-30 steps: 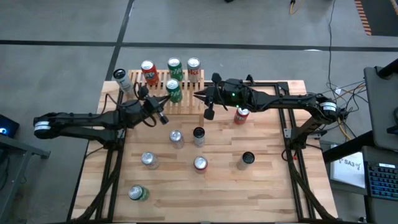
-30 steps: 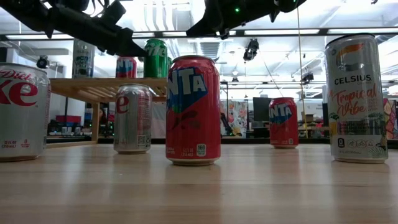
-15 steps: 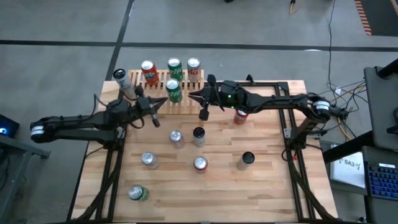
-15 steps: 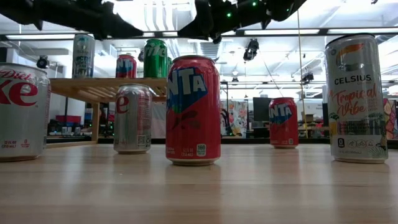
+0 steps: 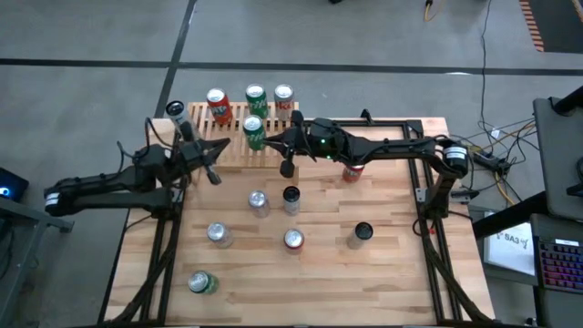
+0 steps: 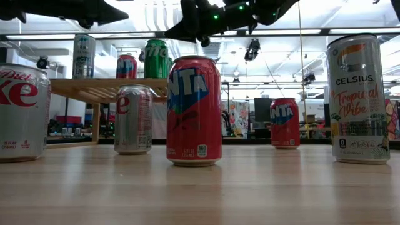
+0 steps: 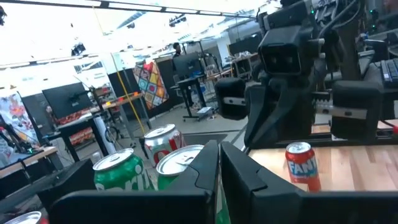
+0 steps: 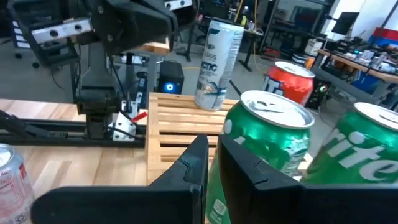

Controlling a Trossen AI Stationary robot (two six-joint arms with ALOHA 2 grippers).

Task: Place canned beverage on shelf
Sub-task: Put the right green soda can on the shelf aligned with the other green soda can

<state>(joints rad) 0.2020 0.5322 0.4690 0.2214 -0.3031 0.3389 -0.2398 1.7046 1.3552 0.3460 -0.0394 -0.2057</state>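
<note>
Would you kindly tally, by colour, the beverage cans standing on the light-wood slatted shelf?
On the light-wood slatted shelf:
green cans: 2
red can: 1
silver can: 1
tall white can: 1
Total: 5

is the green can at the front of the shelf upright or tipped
Upright: the green can shows its round top in the high view, standing on the shelf.

shelf [image 5: 232, 137]: light-wood slatted rack | table's far edge | five upright cans [image 5: 254, 133] on top
</note>
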